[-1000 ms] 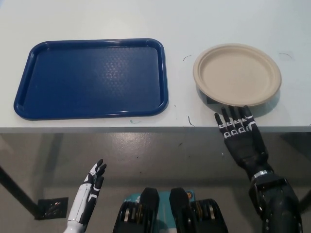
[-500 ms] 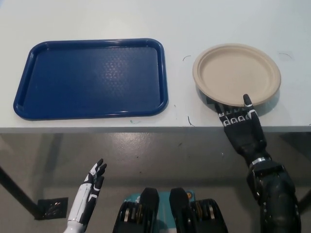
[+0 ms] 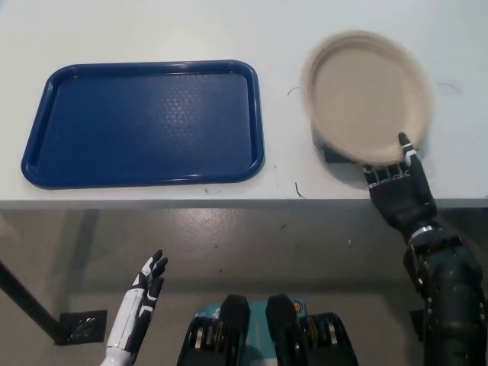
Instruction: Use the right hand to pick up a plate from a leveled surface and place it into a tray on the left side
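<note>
A beige paper plate hangs tilted above the right part of the white table, its near edge pinched by my black right hand. The plate looks blurred and its shadow lies on the table under it. An empty blue tray lies flat on the left part of the table, well apart from the plate. My white left hand rests low at the lower left, below the table edge, with its fingers apart and holding nothing.
The table's front edge runs across the middle of the picture, with grey floor below it. A dark table leg crosses the lower left corner. Bare table lies between tray and plate.
My right hand slid its fingers under the plate's near edge, closed on it and lifted it. The plate now tilts off the table and has shifted slightly away from me.
</note>
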`<state>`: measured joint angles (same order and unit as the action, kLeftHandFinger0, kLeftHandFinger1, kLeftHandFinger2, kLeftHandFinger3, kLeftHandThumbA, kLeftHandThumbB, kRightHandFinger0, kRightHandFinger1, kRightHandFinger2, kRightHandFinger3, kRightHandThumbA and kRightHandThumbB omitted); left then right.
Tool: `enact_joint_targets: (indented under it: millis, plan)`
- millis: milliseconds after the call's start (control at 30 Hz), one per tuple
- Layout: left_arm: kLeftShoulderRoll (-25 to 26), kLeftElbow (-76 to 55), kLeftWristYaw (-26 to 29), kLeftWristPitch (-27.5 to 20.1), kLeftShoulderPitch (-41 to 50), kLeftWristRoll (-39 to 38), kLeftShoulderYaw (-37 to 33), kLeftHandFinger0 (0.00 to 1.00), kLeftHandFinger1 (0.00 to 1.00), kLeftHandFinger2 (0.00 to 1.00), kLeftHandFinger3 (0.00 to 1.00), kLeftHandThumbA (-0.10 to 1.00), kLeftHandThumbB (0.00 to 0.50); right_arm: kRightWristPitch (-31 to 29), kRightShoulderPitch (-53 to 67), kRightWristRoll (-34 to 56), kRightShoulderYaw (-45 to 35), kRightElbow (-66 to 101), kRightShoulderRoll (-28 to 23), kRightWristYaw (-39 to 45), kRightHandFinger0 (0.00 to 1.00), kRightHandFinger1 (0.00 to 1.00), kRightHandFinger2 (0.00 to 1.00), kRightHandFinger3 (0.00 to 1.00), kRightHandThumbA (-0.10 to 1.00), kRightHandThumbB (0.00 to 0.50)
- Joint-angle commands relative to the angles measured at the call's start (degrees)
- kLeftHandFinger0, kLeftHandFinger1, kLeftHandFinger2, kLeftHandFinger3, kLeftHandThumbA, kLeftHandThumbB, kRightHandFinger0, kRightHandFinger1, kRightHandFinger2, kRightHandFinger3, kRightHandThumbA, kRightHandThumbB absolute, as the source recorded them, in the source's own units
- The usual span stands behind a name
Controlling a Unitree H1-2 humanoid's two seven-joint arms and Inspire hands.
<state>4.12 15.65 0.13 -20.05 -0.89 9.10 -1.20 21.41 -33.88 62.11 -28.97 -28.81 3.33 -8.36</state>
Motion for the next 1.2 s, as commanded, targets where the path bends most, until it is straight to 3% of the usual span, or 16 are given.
enact_joint_targets:
  millis: [0,267,433,633,733,833,900,1033,1167]
  plan:
    - [0.0,-1.9,0.2,-1.2,0.3,-0.8,-0.1,1.00,1.00,1.00,1.00,1.00,0.151,3.8,-2.2,-1.9,-1.3,2.9,0.5,-12.6,0.00,0.21,0.54,0.82,0.19,0.000]
    - [0.1,-1.8,0.4,-1.6,0.1,-0.2,-0.3,1.00,1.00,1.00,1.00,1.00,0.162,4.0,-1.2,-2.6,-0.9,4.3,0.5,-12.7,0.00,0.24,0.56,0.81,0.22,0.000]
    - [0.1,-1.6,0.4,-1.6,0.1,-0.4,-0.3,1.00,1.00,1.00,1.00,1.00,0.156,3.8,-0.8,-4.3,0.5,8.6,1.1,-13.6,0.00,0.28,0.60,0.80,0.17,0.000]
    - [0.1,-2.1,0.4,-0.9,0.0,-0.3,-0.3,1.00,1.00,1.00,1.00,1.00,0.161,1.3,-0.1,-10.7,6.1,16.1,1.1,-10.3,0.00,0.21,0.59,0.69,0.08,0.000]
    - [0.2,-1.7,0.3,-1.2,-0.2,-0.2,-0.3,1.00,1.00,1.00,1.00,1.00,0.168,0.3,0.3,-14.4,8.9,20.1,0.9,-10.2,0.00,0.16,0.56,0.64,0.10,0.000]
    - [0.3,-1.9,0.2,-0.8,-0.3,-0.2,-0.3,1.00,1.00,1.00,1.00,1.00,0.182,0.9,0.4,-15.1,9.3,24.2,1.7,-12.5,0.00,0.16,0.58,0.65,0.04,0.000]
    - [0.3,-1.9,0.3,-0.8,-0.4,0.0,-0.3,1.00,1.00,1.00,1.00,1.00,0.184,1.7,0.5,-14.6,9.2,25.9,1.9,-13.0,0.00,0.20,0.61,0.71,0.00,0.000]
    - [0.4,-2.0,0.3,-1.0,-0.3,0.3,-0.6,1.00,1.00,1.00,1.00,1.00,0.175,2.7,0.8,-16.2,10.7,30.4,1.9,-13.0,0.00,0.25,0.60,0.77,0.01,0.000]
    - [0.4,-2.1,0.4,-0.9,-0.6,0.2,-0.3,1.00,1.00,1.00,1.00,1.00,0.167,3.6,-1.0,-17.2,12.4,33.9,2.2,-13.1,0.00,0.25,0.58,0.75,0.01,0.000]
